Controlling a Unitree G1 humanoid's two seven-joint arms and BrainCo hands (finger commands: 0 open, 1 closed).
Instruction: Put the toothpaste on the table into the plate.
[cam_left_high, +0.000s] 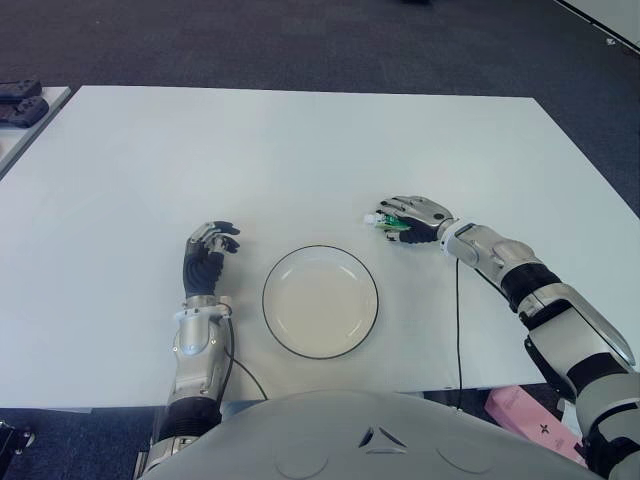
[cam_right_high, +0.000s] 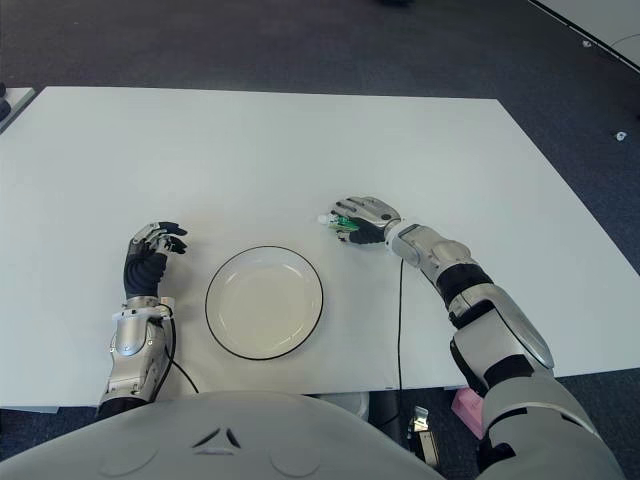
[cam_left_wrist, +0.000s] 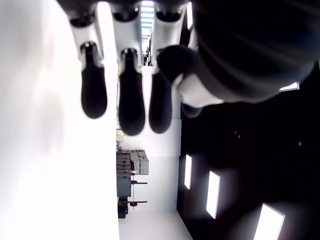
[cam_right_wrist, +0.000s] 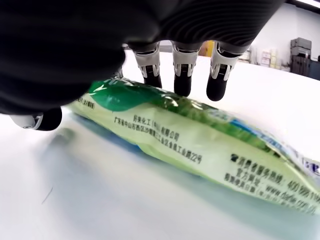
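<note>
Fingers (cam_right_wrist: 182, 75) of the right hand (cam_left_high: 415, 218) curled over the toothpaste (cam_right_wrist: 200, 135), which lay on the white table (cam_left_high: 300, 150) just right of the plate (cam_left_high: 320, 300), outside it. From the eye views I saw the left hand (cam_left_high: 207, 255) relaxed, holding nothing, left of the plate.

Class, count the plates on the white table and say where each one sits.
1. The round white plate with a dark rim lies on the white table near the front edge, between the left robot hand and the right robot hand. None looks hidden.
</note>
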